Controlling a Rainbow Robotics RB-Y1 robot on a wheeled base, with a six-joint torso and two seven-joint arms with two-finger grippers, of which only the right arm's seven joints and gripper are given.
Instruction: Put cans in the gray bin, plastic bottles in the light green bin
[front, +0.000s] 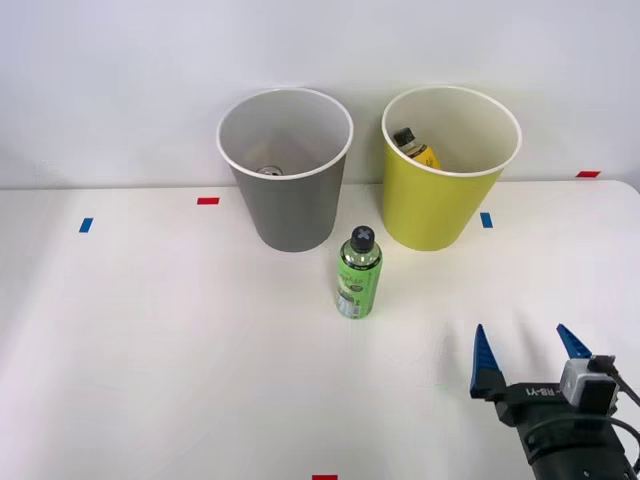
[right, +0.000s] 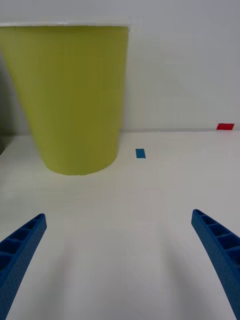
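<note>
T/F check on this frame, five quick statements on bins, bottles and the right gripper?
1. The right gripper is open and holds nothing. True.
2. A green bottle stands upright on the table. True.
3. The green bottle lies inside the gray bin. False: it stands on the table in front of the bins.
4. The light green bin is empty. False: a yellow bottle lies in it.
5. The gray bin is on the light green bin's left. True.

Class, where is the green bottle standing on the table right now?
In the front view, the green bottle stands upright on the table, just in front of the gap between the gray bin and light green bin.
</note>
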